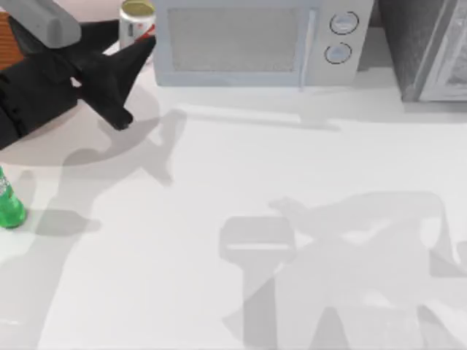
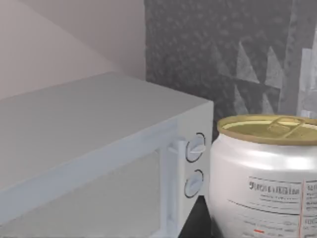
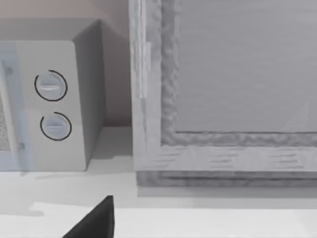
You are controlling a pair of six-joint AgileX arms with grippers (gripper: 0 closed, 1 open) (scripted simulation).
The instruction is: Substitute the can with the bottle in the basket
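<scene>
A: Where the top view's far left corner meets the appliance, what is my left hand (image 1: 139,55) doing?

B: It reaches in from the left edge, black fingers pointing toward the small white cylindrical can with red label markings and a yellowish-gold top (image 1: 136,20). The can sits right at the fingertips, beside the left end of the pale grey box-shaped microwave oven (image 1: 255,40). One finger lies across its lower side.

A: Is the hand clamped on the can?

B: I cannot tell. The fingers look spread, one tip by the can and one lower over the white tabletop (image 1: 241,219), but the contact itself is hidden. In the left wrist view the can (image 2: 267,178) looms very close, upright, with the microwave (image 2: 99,158) and its two round knobs just beside it.

A: And the rest of the task's things?

B: The small translucent green bottle with a white label patch (image 1: 9,204) stands on the tabletop at the left edge, well apart from the can and nearer the camera side than the hand. A sliver of the orange-brown woven wicker basket (image 1: 9,40) peeks out at the far left, mostly behind the arm.

A: My right hand?

B: A dark finger (image 3: 94,220) shows in the right wrist view, facing the microwave's knobs and a textured grey cabinet (image 3: 223,89). Whether it is open, I cannot tell.
</scene>
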